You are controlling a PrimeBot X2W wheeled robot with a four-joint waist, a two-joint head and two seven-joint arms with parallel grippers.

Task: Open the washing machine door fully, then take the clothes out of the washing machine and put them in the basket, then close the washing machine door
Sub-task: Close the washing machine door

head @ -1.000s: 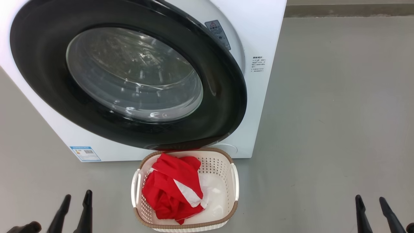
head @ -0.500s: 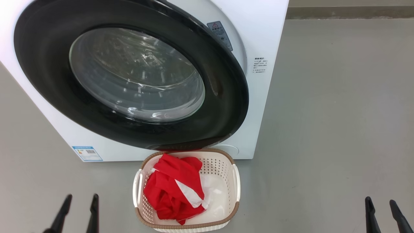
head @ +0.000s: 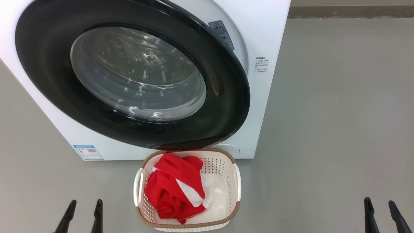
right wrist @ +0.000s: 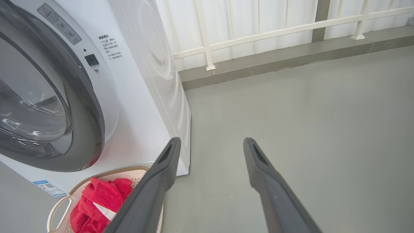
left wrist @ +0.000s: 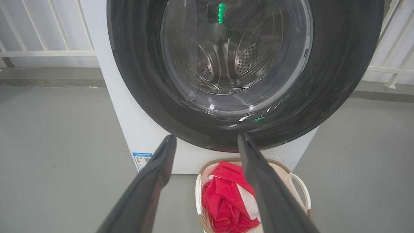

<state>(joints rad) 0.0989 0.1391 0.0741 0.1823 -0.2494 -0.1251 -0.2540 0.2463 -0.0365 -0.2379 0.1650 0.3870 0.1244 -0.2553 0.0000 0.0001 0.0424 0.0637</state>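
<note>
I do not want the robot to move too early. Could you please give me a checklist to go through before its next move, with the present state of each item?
1. Clothes in the basket: ok, the red heap lies inside it.
2. Drum empty: ok as far as the glass shows, no red inside.
3. Door latched on the machine: no. It stands ajar, and the latch slot is in view.
4. Left tool open and empty: ok.
5. Right tool open and empty: ok.
</note>
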